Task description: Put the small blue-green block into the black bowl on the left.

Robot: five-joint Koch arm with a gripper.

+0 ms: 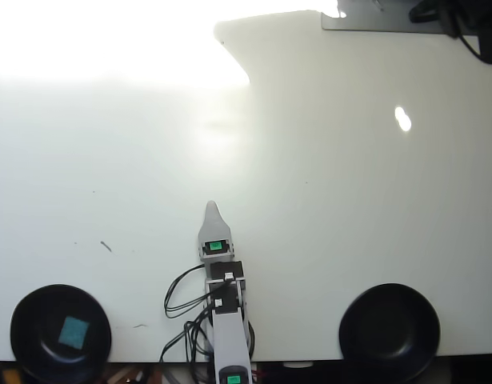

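In the overhead view we see the block (73,332) already lying flat inside the left bowl (22,320), near its centre. A 2nd bowl (390,332) sits at lower right and appears empty. The gripper (212,210) points up the frame over the bare table (350,200), well apart from both bowls. Only 1 tapered tip shows, so we cannot tell whether the jaws are parted or closed; nothing is visibly held. The block lies down and to the left of the tip, behind it. We judge the placement complete; no further approach appears required.
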